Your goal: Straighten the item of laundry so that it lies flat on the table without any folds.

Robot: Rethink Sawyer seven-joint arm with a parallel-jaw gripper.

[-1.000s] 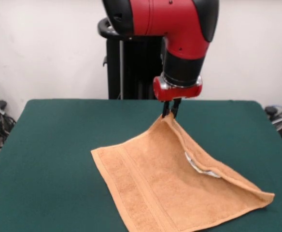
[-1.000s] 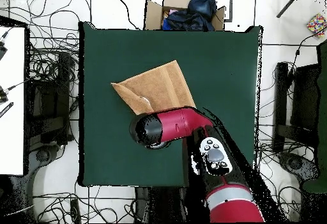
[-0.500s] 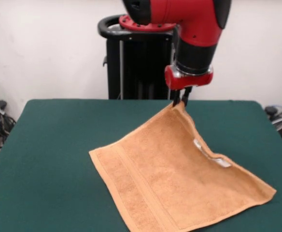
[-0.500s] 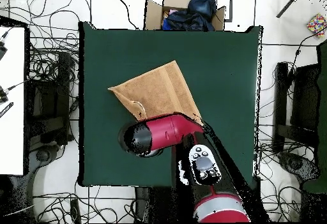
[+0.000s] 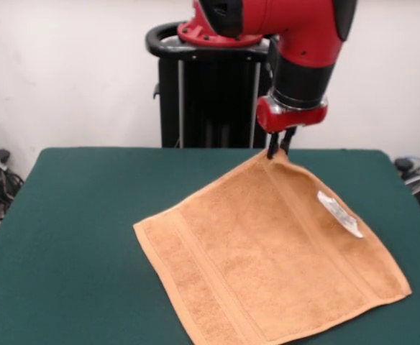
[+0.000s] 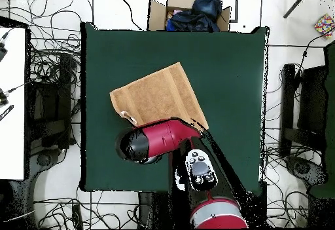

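Front view: tool (image 5: 277, 152) pinches washcloth (image 5: 267, 259) corner; tag (image 5: 340, 213) unreadable.

fuzzy terry washcloth (image 5: 267, 251) on matt felt-like table (image 5: 73, 215); glossy plastic arm (image 5: 296, 29).

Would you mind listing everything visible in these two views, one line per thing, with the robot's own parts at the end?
washcloth: one, orange-tan, spread near the table's middle, one corner lifted by the gripper.
tag: one, white, on the washcloth's edge near the lifted corner.
table: one, dark green, fills the lower front view.
cardboard box: one, brown, holding dark blue cloth, beyond the table's top edge in the overhead view.
cables: many, black, on the floor around the table.
pedestal: one, black, behind the table.
arm: one, red and black, reaching down from above.
gripper: one, dark fingers, shut on the washcloth's corner.
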